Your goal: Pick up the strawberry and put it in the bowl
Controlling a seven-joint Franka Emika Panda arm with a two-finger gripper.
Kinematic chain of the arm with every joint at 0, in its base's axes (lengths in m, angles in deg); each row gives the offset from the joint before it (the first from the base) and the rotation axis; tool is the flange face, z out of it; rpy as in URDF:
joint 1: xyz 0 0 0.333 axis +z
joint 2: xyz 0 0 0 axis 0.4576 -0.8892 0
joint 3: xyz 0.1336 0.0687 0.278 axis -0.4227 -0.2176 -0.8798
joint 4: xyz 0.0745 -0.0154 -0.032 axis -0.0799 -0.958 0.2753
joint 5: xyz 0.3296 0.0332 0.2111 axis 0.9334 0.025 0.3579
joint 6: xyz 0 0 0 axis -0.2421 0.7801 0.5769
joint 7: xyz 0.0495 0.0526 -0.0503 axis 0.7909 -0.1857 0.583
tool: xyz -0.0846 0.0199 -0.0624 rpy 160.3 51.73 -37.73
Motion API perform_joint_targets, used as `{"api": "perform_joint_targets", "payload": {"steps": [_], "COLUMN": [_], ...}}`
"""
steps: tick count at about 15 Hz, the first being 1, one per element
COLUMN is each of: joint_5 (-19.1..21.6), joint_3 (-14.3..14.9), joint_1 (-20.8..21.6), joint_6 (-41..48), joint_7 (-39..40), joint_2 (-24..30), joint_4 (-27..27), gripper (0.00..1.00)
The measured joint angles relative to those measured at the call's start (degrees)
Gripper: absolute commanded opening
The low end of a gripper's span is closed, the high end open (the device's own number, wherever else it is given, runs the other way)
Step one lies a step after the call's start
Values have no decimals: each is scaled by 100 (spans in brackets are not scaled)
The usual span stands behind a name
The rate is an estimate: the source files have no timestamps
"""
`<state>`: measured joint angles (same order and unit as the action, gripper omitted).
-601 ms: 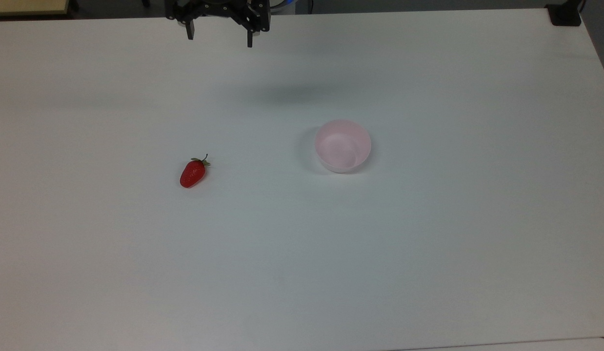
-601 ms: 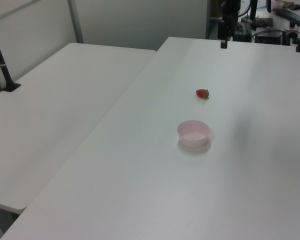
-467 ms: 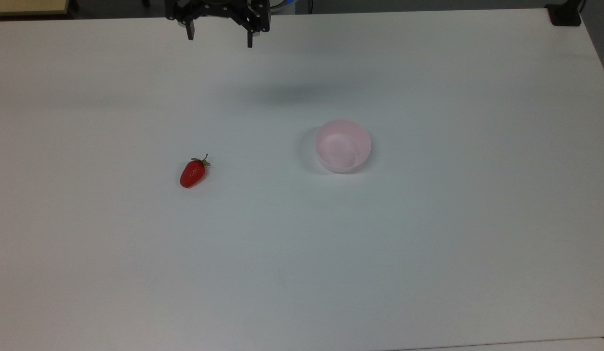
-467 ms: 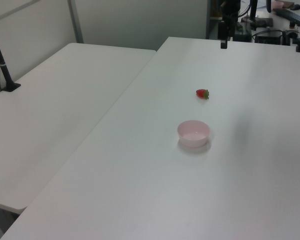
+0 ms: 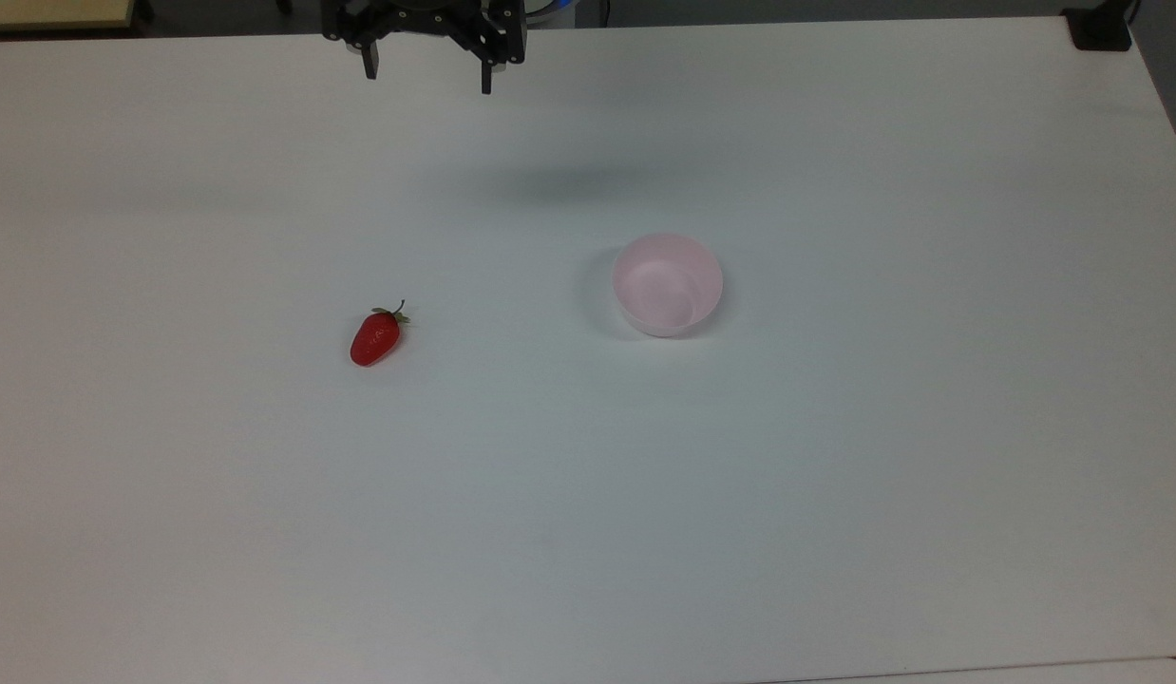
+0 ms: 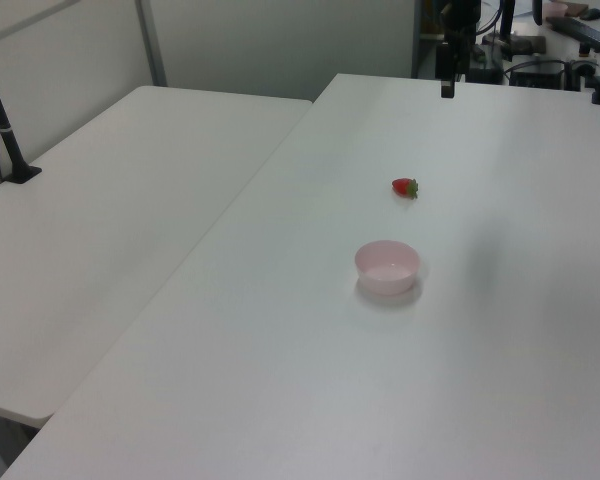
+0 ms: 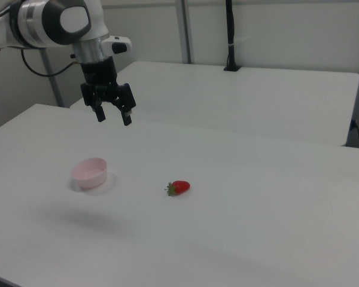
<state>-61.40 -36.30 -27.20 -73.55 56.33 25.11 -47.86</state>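
A small glossy red strawberry (image 5: 374, 338) with a green cap lies on its side on the white table (image 5: 588, 494), left of centre in the top view. The same strawberry (image 6: 405, 187) (image 7: 179, 187) is alone on the table surface. A pale pink round bowl (image 5: 667, 284) (image 6: 387, 267) (image 7: 90, 173) stands upright and holds nothing, well apart from the fruit. My black gripper (image 5: 426, 81) (image 7: 113, 116) hangs open high above the table near its far edge, away from both objects, with nothing between its fingers. In the left view my gripper (image 6: 447, 85) is at the table's far end.
A second white table (image 6: 110, 210) (image 7: 251, 95) adjoins this one. A black post (image 6: 2, 125) stands on it. A dark clamp (image 5: 1099, 28) sits at the table corner on the top view's right. Cluttered equipment (image 6: 550, 60) lies beyond the far edge.
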Motion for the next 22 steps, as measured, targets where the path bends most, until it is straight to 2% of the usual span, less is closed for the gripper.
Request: {"api": "perform_joint_targets", "payload": {"steps": [5, 10, 13, 15, 19, 22], "joint_5": [0, 19, 203, 273, 345, 353], "joint_3": [24, 49, 55, 56, 47, 28], "joint_1": [-185, -672, -910, -976, -960, -948], "joint_6": [-138, -777, -1205, -1569, -2256, -2799], "joint_7": [0, -3, -202, -672, -2148, -2836], "joint_2": [-161, -816, -1223, -1480, -1948, -2241], "joint_4": [-12, -35, -42, -52, -100, -188], "gripper": [100, 100, 100, 100, 100, 100]}}
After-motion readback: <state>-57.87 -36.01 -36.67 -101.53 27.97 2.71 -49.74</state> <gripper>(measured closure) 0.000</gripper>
